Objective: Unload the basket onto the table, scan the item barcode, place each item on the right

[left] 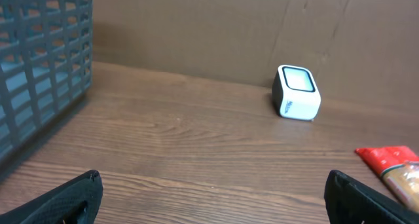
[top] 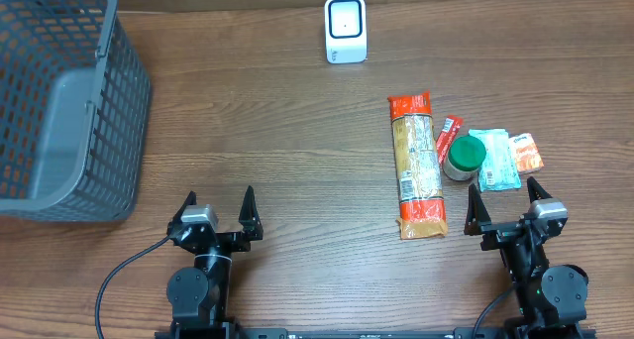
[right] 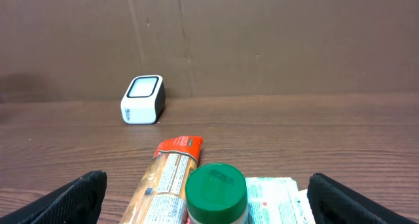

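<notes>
A white barcode scanner (top: pixel 346 30) stands at the back of the table; it shows too in the left wrist view (left: pixel 298 93) and the right wrist view (right: pixel 142 99). The items lie at the right: a long orange-ended pasta packet (top: pixel 416 164), a green-lidded jar (top: pixel 465 157), a teal packet (top: pixel 496 160), a thin red stick packet (top: pixel 449 138) and a small orange packet (top: pixel 525 152). My right gripper (top: pixel 507 208) stands open just in front of them, the jar (right: pixel 217 194) between its fingers' line of sight. My left gripper (top: pixel 218 209) stands open over bare wood at the front left.
A grey plastic basket (top: pixel 61 101) fills the back left corner; its wall shows in the left wrist view (left: pixel 40 67). A brown cardboard wall backs the table. Bare wood lies between the basket and the items.
</notes>
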Controlling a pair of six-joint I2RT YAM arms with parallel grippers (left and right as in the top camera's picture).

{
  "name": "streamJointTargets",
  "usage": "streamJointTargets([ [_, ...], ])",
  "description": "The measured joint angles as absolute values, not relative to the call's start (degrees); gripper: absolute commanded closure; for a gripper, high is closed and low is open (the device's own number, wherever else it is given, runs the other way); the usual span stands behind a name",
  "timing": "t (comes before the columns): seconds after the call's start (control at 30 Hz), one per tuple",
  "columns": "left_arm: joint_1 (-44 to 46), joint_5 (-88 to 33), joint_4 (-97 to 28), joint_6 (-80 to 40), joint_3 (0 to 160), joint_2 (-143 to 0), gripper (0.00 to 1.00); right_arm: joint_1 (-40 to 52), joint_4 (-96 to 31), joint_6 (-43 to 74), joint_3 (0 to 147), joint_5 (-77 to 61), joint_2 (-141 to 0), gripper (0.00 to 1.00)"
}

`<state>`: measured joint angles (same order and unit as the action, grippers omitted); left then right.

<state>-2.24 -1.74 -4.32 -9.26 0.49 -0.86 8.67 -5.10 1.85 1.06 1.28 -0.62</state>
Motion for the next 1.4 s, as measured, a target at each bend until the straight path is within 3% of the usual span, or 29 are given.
streamJointTargets([
  [1.4,-2.24,-1.72,-4.32,-5.74,0.49,-0.86,0.0,8.67,-5.1,1.83,1.06,1.28,-0.62,0.0],
])
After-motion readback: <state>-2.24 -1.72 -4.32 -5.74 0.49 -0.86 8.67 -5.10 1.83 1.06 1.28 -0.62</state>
